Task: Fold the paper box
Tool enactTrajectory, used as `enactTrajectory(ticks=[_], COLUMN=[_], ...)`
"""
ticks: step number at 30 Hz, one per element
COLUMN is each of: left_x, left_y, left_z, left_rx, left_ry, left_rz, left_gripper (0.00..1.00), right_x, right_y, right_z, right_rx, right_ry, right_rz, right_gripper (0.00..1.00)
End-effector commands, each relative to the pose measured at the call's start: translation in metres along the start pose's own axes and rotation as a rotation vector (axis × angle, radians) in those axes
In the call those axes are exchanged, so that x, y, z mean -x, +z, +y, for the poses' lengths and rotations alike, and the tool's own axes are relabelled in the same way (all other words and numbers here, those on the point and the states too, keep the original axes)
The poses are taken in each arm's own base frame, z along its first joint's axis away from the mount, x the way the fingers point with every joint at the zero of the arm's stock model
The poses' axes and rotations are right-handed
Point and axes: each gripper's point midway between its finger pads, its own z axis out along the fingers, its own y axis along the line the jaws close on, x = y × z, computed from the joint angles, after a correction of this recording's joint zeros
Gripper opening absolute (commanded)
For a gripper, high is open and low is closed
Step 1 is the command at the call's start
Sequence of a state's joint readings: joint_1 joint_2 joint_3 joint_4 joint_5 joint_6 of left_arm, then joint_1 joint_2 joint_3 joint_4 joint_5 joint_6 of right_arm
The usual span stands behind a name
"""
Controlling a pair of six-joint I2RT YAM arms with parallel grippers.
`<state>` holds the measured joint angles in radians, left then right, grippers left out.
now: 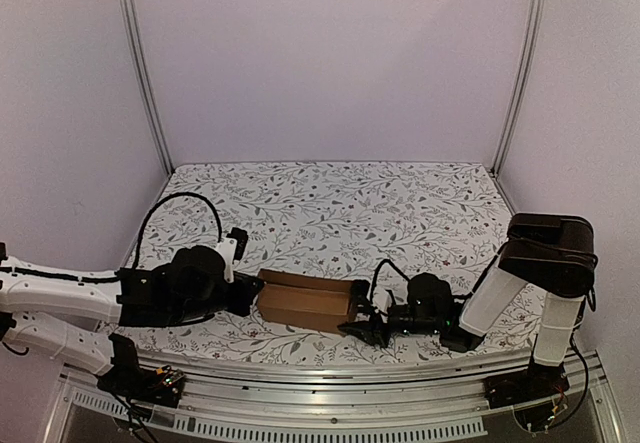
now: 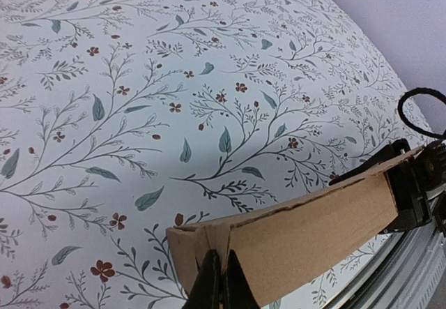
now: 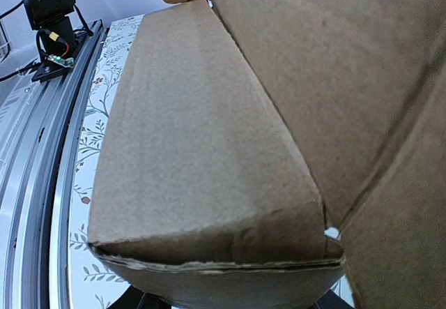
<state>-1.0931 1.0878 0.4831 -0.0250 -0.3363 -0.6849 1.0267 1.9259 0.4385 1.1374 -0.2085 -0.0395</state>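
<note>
The right hand (image 1: 358,321), ajar, clasps the paper box (image 1: 305,301); closed left hand (image 1: 248,291) touches its opposite end.

The floral-patterned table (image 1: 330,198) carries the paper box (image 1: 305,303), seemingly resting near its front edge.

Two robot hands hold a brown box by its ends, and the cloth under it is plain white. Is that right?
Almost. The cloth is not plain: the left wrist view shows it is white with leafy twigs and little red flowers all over. The rest fits: the left hand and the right hand hold the brown box by its ends.
</note>
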Motion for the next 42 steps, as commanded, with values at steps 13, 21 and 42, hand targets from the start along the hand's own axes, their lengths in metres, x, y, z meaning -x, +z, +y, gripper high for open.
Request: enactTrajectory(ticks=[13,21,42], left_x=[-0.049,-0.043,0.001], left_y=[-0.004,-0.006,-0.031], left_z=[-0.02,-0.021,0.01], left_rx=[-0.091,-0.085,0.012], left_ry=[0.086,0.11,0.03], left_rz=[0.164,0.159,0.113], left_gripper=[0.0,0.0,0.0], right_x=[-0.01,0.001,0.002], right_y=[0.008,0.009,-0.007], right_z=[-0.043,-0.033,-0.015], right_rx=[-0.184,-0.117,-0.044], right_ry=[0.16,0.104,-0.026], right_rz=[0.076,0.024,-0.05], right_gripper=[0.32,0.36,0.33])
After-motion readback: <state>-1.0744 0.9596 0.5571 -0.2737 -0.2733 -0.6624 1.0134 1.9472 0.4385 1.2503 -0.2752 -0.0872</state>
